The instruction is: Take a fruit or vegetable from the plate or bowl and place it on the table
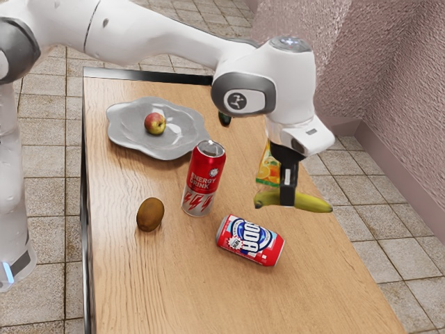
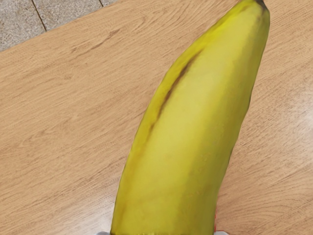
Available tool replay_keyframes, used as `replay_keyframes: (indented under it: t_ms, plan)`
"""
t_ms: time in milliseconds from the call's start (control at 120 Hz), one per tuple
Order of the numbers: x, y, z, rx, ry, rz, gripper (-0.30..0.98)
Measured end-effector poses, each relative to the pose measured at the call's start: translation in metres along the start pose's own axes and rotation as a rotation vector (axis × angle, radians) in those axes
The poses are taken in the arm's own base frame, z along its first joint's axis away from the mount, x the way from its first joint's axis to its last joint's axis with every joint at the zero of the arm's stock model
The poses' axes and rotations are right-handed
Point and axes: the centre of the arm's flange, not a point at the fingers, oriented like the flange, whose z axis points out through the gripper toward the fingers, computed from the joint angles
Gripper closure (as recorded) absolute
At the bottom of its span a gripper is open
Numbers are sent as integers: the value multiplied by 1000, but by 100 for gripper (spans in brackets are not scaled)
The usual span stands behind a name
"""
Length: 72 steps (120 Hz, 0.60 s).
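Clamping banana (image 1: pixel 313 202) in end effector (image 1: pixel 287 200); soda can (image 1: pixel 251 241) on side, energy drink can (image 1: pixel 202 178) upright, kiwi (image 1: pixel 149 214) nearby.

- both views are bright, in soft, even light that seems to fall from above
- pale glare sits inside the grey plate (image 1: pixel 124 141)
- the white arm (image 1: pixel 156 29) shades to grey on its undersides
- faint, soft-edged shadows lie by the kiwi (image 1: pixel 150 214) and the soda can (image 1: pixel 251 240)
- in the wrist view, whitish sheen patches the worktop (image 2: pixel 63 112) on both sides of the gently shaded banana (image 2: pixel 188 132)
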Motion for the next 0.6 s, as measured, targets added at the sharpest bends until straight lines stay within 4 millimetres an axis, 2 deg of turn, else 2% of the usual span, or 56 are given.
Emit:
replay_keyframes:
  t_ms: [242, 333, 383, 417, 450, 483, 508, 525, 550, 567, 600]
  plan:
    - [9, 81, 30, -62, -44, 94, 49]
    - [15, 125, 65, -114, -95, 148, 49]
    - [15, 135, 78, -116, -114, 162, 37]
    - [17, 135, 78, -111, -119, 163, 29]
    - [27, 128, 59, -100, -108, 151, 24]
    - [32, 111, 35, -74, -103, 125, 19]
    - [30, 87, 0, -35, -84, 84, 16]
    - [24, 67, -30, -4, -65, 49, 15]
    - [5, 35, -77, 44, -37, -13, 13]
    - [-17, 12, -110, 80, -22, -63, 12]
    - [-79, -49, -158, 163, -18, -217, 10]
